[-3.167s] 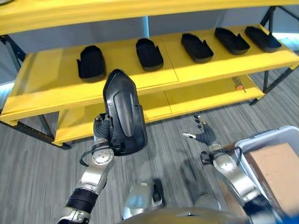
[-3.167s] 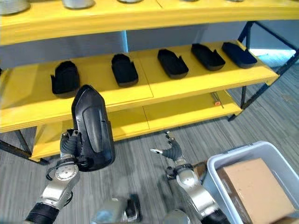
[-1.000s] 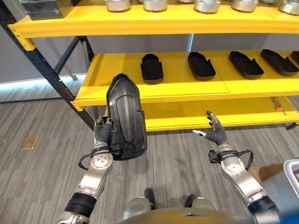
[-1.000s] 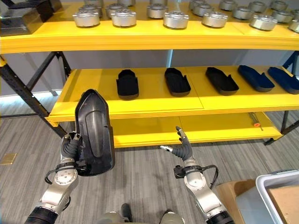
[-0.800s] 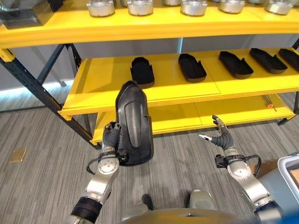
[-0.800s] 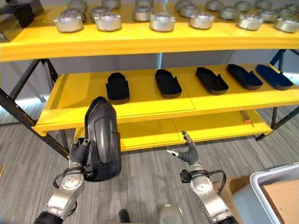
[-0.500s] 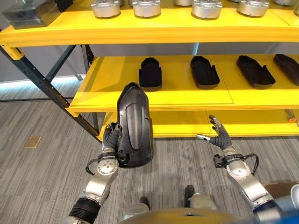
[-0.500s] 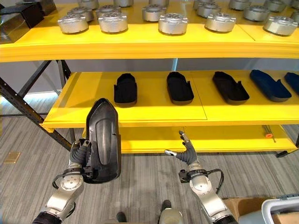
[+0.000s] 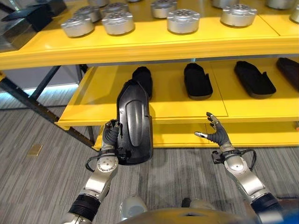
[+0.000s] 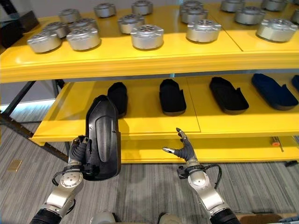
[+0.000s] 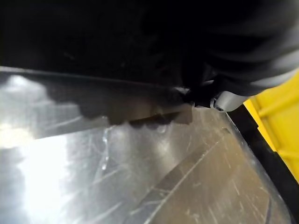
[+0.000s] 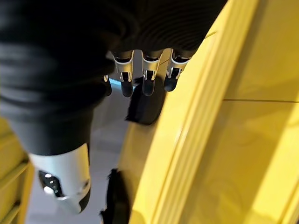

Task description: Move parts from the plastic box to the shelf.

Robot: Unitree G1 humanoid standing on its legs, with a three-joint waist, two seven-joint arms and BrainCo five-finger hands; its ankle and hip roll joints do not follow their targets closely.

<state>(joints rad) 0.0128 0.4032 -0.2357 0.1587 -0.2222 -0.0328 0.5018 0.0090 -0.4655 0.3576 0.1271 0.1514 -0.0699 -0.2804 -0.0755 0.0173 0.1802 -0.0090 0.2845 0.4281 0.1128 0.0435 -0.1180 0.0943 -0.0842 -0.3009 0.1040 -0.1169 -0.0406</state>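
A yellow shelf point(image 9: 117, 105) is filling the scene ahead of both hands, with its upper level point(image 10: 140, 58) carrying rows of round silver metal parts point(image 10: 147, 36) and its middle level carrying a line of black moulded parts point(image 10: 172, 96). The black part point(image 9: 134, 123), long and pointed at its upper end, is standing upright in front of the middle level's edge, its tip overlapping the leftmost black moulded part on that level. The left hand point(image 9: 111, 137) is gripping this part low on its left side, its fingers curled round the edge; in the left wrist view the contact is too dark to read, so the grip is probably a wrap rather than a pinch. The right hand point(image 10: 183, 150) is hovering to the right of the held part, just below the shelf edge, fingers point(image 12: 147, 77) spread and relaxed, holding nothing.
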